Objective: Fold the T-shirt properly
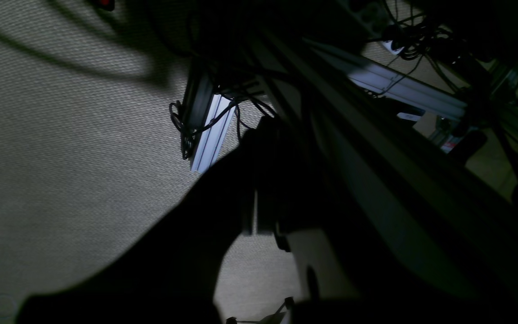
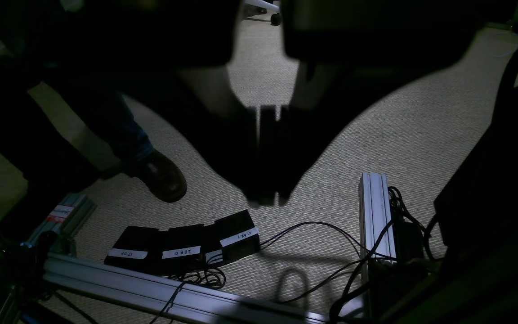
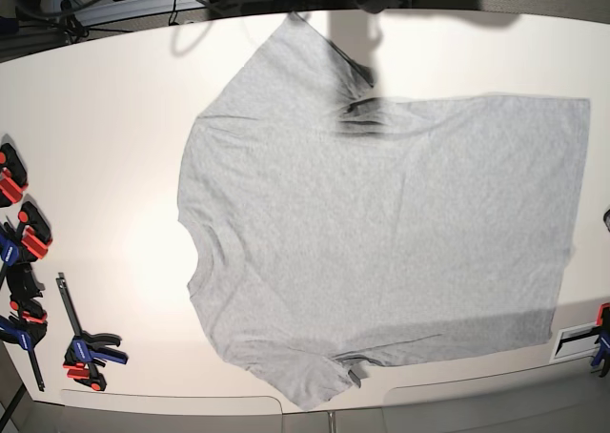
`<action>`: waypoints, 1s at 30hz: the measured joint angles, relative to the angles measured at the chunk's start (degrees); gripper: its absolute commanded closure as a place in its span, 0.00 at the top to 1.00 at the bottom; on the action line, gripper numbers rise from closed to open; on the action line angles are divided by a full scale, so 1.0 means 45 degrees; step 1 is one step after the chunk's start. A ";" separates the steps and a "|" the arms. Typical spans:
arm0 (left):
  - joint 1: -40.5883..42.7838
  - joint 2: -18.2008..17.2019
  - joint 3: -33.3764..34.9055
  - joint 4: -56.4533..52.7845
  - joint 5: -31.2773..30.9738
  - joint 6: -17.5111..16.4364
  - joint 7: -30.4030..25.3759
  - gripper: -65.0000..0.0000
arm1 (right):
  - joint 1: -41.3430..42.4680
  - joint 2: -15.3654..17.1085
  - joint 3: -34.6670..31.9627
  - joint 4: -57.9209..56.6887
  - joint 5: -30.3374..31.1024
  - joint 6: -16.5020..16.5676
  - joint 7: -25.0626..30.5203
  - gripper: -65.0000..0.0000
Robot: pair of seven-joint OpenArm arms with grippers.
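I see both pincers pressed shut on nothing, left gripper (image 1: pixel 253 216) and right gripper (image 2: pixel 265 198) hanging off-table over carpet; the shirt (image 3: pixel 381 233) lies flat on the table (image 3: pixel 105 166); reaching in blind, I risk snagging and bunching it.

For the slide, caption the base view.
Grey T-shirt spread flat, plain side up, on a white table, clamps beside it.

White table (image 3: pixel 114 118), grey T-shirt (image 3: pixel 381 233) spread flat, clamps (image 3: pixel 29 271) at edge
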 measured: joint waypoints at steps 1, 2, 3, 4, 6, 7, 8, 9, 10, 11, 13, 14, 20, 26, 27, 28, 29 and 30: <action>0.0000 0.0000 0.0000 0.0000 0.0000 0.0000 0.0000 0.00 | 0.0000 0.0000 0.0000 0.0000 -0.0005 -0.0005 0.0000 0.00; 0.0005 0.0000 0.0000 0.0000 0.0000 0.0000 0.0000 0.00 | 0.0000 0.0000 0.0000 0.0000 0.0000 0.0000 0.0000 0.00; 0.0005 0.0000 0.0000 0.0000 0.0000 0.0000 0.0000 0.00 | 0.0000 0.0000 0.0000 0.0000 -0.0005 0.0000 0.0000 0.00; 0.0005 0.0000 0.0000 0.0000 0.0000 0.0000 -0.0005 0.00 | 0.0000 0.0000 0.0000 0.0000 -0.0005 0.0000 0.0005 0.00; 0.0005 0.0000 0.0000 0.0000 0.0000 0.0000 -0.0005 0.00 | 0.0000 0.0000 0.0000 0.0000 0.0000 -0.0005 0.0000 0.00; 0.0005 0.0000 0.0000 0.0000 0.0000 0.0000 -0.0005 0.00 | 0.0000 0.0000 0.0000 0.0000 0.0000 -0.0005 0.0005 0.00; 0.0005 0.0000 0.0000 0.0000 0.0000 0.0000 -0.0005 0.00 | 0.0000 0.0000 0.0000 0.0000 0.0000 -0.0005 0.0005 0.00; 0.0005 0.0000 0.0000 0.0000 0.0000 0.0000 0.0000 0.00 | 0.0000 0.0000 0.0000 0.0000 0.0000 -0.0005 0.0000 0.00; 0.0005 0.0000 0.0000 0.0000 0.0000 0.0000 0.0000 0.00 | 0.0000 0.0000 0.0000 0.0000 -0.0005 -0.0005 0.0000 0.00; 0.0005 0.0000 0.0000 0.0000 0.0000 0.0000 -0.0005 0.00 | 0.0000 0.0000 0.0000 0.0000 0.0000 -0.0005 0.0000 0.00; 0.0005 0.0000 0.0000 0.0000 0.0000 0.0000 -0.0005 0.00 | 0.0000 0.0000 0.0000 0.0000 0.0000 0.0000 0.0000 0.00; 0.0005 0.0000 0.0000 0.0000 0.0000 0.0000 -0.0005 0.00 | 0.0000 0.0000 0.0000 0.0000 0.0000 -0.0005 0.0000 0.00; 0.0418 0.0005 0.0000 0.0500 -0.0005 -0.0044 -0.0398 0.00 | -0.0117 0.0024 0.0000 0.0097 0.0000 -0.0005 -0.0272 0.00; 0.2385 -0.0228 0.0000 0.2798 0.0029 -0.0151 -0.1263 0.00 | -0.1112 0.0321 -0.0010 0.1185 -0.0743 -0.0160 -0.0102 0.00; 0.2754 -0.0272 0.0000 0.3225 0.0000 -0.0141 -0.1345 0.00 | -0.1360 0.0423 -0.0010 0.1438 -0.1039 -0.0155 -0.0049 0.00; 0.3099 -0.0364 0.0000 0.3628 -0.0049 -0.0146 -0.1384 0.00 | -0.1617 0.0495 -0.0010 0.1705 -0.1044 -0.0155 0.0068 0.00; 0.3424 -0.0457 0.0000 0.4012 -0.0044 -0.0185 -0.1350 0.00 | -0.1870 0.0568 -0.0010 0.1987 -0.1010 -0.0170 0.0024 0.00; 0.3750 -0.0525 0.0000 0.4415 -0.0126 -0.0355 -0.1375 0.00 | -0.2137 0.0646 -0.0010 0.2283 -0.1010 -0.0170 0.0000 0.00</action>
